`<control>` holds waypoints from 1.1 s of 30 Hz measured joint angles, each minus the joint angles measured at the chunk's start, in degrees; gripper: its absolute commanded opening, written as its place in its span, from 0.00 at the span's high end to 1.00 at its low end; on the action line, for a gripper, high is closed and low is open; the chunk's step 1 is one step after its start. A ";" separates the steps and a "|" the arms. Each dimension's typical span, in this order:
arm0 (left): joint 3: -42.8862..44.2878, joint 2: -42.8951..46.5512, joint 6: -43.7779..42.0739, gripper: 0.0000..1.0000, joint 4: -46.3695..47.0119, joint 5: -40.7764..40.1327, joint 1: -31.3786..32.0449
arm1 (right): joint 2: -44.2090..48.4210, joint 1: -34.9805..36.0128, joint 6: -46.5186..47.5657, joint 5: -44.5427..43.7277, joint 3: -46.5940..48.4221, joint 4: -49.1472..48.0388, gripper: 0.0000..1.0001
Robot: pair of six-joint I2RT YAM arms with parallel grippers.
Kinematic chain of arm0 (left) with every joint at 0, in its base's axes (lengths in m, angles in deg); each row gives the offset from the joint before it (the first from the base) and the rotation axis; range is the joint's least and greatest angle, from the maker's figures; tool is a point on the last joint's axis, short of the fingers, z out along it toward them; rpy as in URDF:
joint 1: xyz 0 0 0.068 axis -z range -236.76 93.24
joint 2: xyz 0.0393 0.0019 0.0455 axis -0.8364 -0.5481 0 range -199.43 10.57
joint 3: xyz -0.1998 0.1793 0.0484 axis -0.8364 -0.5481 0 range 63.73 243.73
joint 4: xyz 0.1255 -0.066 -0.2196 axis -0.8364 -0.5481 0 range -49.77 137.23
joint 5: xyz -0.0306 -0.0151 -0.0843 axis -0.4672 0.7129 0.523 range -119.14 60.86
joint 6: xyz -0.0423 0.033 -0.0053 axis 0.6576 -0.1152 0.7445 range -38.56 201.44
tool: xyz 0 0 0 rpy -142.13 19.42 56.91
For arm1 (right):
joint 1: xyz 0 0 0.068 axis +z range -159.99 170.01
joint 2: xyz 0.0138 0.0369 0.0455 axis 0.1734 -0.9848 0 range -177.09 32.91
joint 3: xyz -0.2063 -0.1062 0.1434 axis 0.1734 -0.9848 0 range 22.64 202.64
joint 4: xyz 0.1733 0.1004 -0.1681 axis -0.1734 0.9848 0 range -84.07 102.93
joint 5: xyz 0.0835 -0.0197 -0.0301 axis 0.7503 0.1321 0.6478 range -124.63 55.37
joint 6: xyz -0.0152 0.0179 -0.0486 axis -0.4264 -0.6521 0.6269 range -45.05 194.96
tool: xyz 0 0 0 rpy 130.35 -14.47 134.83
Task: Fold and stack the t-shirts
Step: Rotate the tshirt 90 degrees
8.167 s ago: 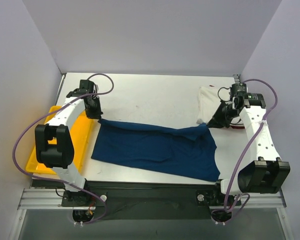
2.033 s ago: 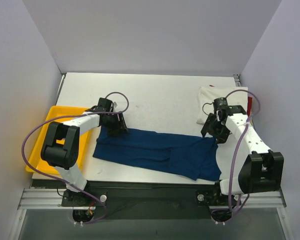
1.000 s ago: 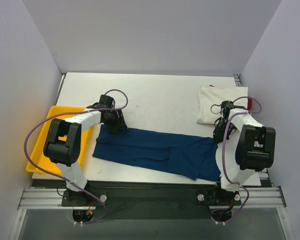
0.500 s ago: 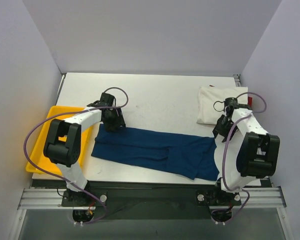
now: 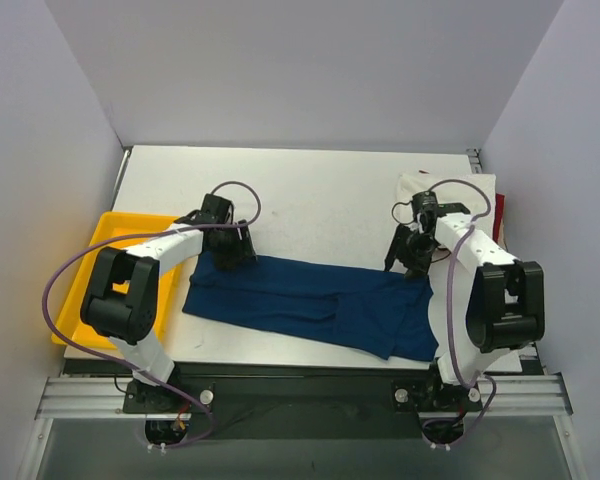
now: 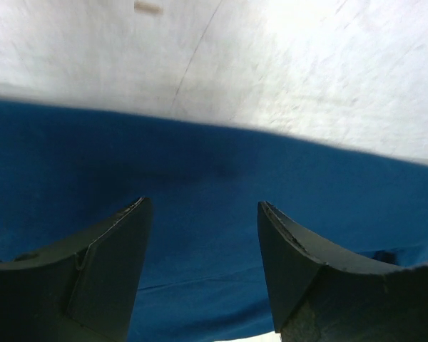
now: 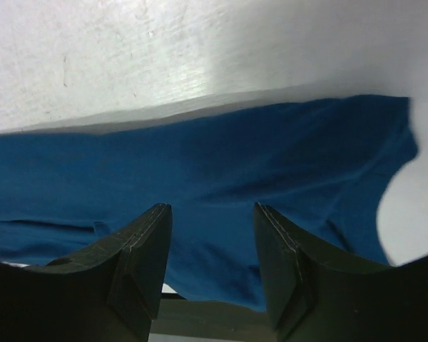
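The navy shirt [image 5: 310, 305] lies as a long folded strip across the near part of the table [image 5: 320, 190]. The left gripper [image 5: 238, 255] sits over its far left corner and the right gripper [image 5: 408, 262] over its far right corner, both with fingers apart. The white shirt [image 5: 470, 195] lies far right.

Left end effector [image 5: 238, 254] fingers spread, right end effector [image 5: 404, 262] likewise

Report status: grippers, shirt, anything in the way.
Left gripper open, right gripper open, both over far edge of blue shirt. Shirt flat. Nothing else on it.
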 measured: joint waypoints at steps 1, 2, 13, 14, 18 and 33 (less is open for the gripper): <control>-1.14 -0.42 0.17 0.29 0.42 0.28 0.26 | -1.36 0.74 -0.24 0.76 -0.09 -0.39 0.50; -2.14 -0.85 0.28 0.29 0.66 0.46 0.42 | -2.86 1.55 -0.37 1.27 -0.09 -0.68 0.51; -7.76 2.73 1.64 0.28 2.93 0.00 0.28 | -16.02 7.43 -0.48 -0.15 3.65 0.83 0.50; -8.61 3.58 1.90 0.28 2.75 -0.35 0.28 | -16.83 7.91 -0.55 -0.50 4.57 1.57 0.50; -12.26 7.50 3.04 0.28 1.33 -1.97 0.31 | -20.96 10.29 -0.74 -1.46 9.86 4.81 0.50; -14.64 13.09 5.22 0.28 -7.04 -3.67 0.31 | -38.58 14.58 -2.32 0.20 39.28 10.51 0.50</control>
